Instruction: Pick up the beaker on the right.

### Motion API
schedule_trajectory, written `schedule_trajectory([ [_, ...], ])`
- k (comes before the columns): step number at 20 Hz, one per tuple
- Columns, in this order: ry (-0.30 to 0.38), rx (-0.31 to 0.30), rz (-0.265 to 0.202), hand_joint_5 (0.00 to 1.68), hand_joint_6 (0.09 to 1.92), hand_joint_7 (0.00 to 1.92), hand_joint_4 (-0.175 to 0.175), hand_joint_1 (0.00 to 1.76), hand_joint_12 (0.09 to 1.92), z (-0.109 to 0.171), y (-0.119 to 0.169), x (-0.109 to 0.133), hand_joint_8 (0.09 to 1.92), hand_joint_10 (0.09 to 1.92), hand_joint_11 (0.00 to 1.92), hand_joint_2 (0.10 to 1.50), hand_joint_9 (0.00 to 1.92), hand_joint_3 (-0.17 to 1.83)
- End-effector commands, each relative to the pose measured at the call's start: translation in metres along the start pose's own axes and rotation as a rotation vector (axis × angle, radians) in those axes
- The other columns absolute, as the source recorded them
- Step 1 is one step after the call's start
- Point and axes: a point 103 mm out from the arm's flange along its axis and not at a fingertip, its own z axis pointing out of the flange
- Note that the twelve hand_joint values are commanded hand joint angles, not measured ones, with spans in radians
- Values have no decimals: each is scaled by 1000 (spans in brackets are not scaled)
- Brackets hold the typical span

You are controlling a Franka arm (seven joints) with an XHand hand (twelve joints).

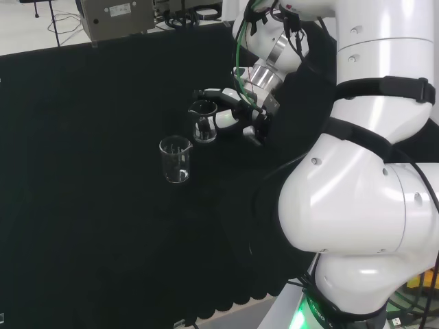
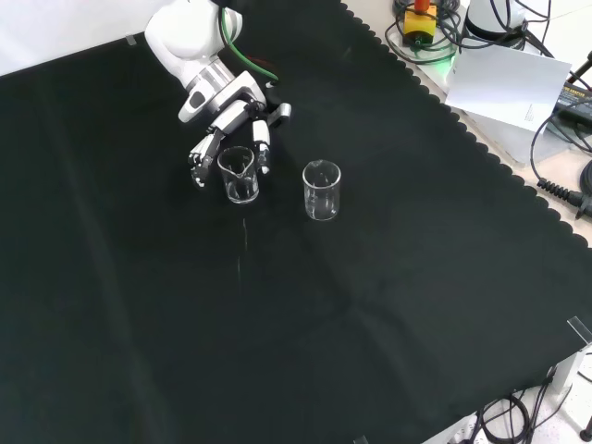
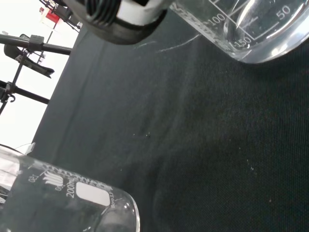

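Note:
Two clear glass beakers stand upright on the black cloth. One beaker [image 1: 203, 122] [image 2: 240, 174] stands between the fingers of my hand [image 1: 236, 113] [image 2: 227, 120]. Fingers [image 2: 197, 169] reach down past both of its sides, only slightly bent, and I cannot see them pressing on the glass. This beaker [image 3: 251, 29] is close to a fingertip [image 3: 120, 17] in the wrist view. The other beaker [image 1: 175, 160] [image 2: 321, 190] [image 3: 63, 193] stands apart, to the right in the front view and nearer and to the left in the head view.
The arm's white links [image 1: 363, 171] take up the right of the head view. The cloth's scalloped edge [image 2: 481, 153] runs along the right of the front view, with cables and a paper sheet [image 2: 504, 79] beyond it. A grey box [image 1: 116, 17] stands behind the bench.

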Motion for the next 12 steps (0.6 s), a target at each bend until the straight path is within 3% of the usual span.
schedule_trajectory([
  [1, 29, 11, 6, 433, 465, 324, -13, 973, 1264, 6, 2, -1, 723, 586, 0, 852, 404, -175],
  [3, 32, 8, 7, 393, 792, 383, -19, 977, 1294, 8, 2, -1, 756, 582, 0, 854, 450, -175],
  [5, 30, -2, 18, 404, 1009, 416, -24, 981, 1323, 16, 8, 3, 784, 586, 0, 859, 484, -175],
  [8, 56, -18, 16, 456, 1171, 448, -32, 992, 1358, 15, 6, 1, 816, 596, 0, 870, 522, -175],
  [12, 62, -11, 33, 501, 1234, 464, -37, 1028, 1379, 34, 19, 6, 832, 603, 3, 882, 544, -175],
])
